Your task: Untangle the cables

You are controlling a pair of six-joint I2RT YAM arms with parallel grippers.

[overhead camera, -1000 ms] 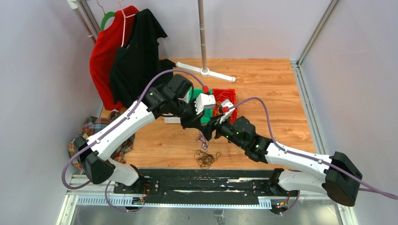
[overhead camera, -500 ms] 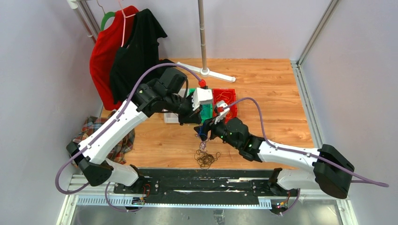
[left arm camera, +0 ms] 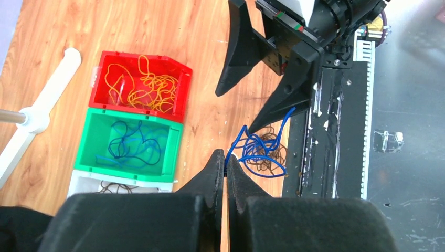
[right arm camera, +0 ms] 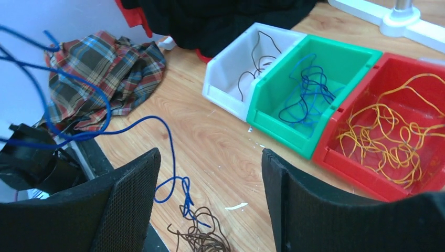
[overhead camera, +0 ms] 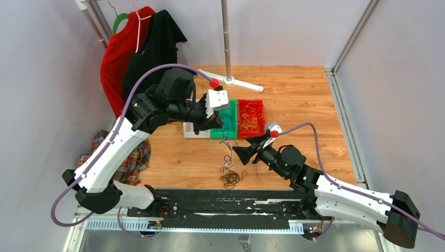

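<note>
Left tool (left arm camera: 225, 161): jaws fully closed, tips pinching blue cable (left arm camera: 258, 152); tool hangs over near wall of green bin (right arm camera: 281, 131).
Blue cable: runs from tips down to dark-brown cable heap (overhead camera: 231, 178) on counter (overhead camera: 315, 105), arm-base side of green bin.
Right tool (right arm camera: 210, 153): jaws spread wide, nothing gripped; hovers between green bin and heap, offset right.
Green bin: blue cables (right arm camera: 307, 92) inside.
Red bin (right arm camera: 367, 176): touching green bin, right side; yellow-orange cables (right arm camera: 393, 136) inside.
White bin (right arm camera: 223, 97): touching green bin, left side; dark cables (right arm camera: 257, 63) inside.
</note>
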